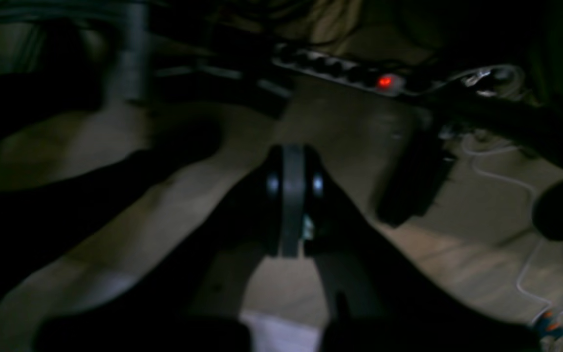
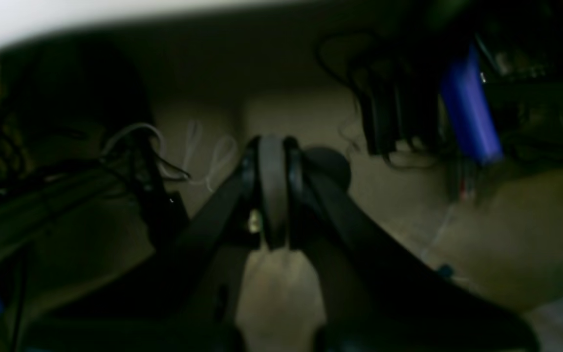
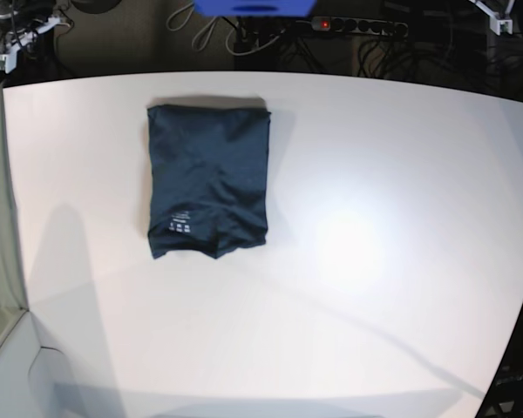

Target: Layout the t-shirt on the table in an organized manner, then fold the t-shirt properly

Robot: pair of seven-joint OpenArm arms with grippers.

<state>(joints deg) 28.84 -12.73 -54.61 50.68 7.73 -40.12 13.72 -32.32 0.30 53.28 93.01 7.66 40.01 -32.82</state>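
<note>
The t-shirt (image 3: 208, 180) lay folded into a rectangle on the far left of the table (image 3: 375, 244), long axis running near to far, label toward the near end. The left tool (image 1: 292, 195) and right tool (image 2: 272, 190) were pressed together, pinching nothing.

The t-shirt (image 3: 208, 180) sits folded up on the table (image 3: 375, 261), over toward the left and far side in the base view, with lots of tabletop to its right and in front. A power strip (image 3: 353, 26) lies behind the table's far edge.
</note>
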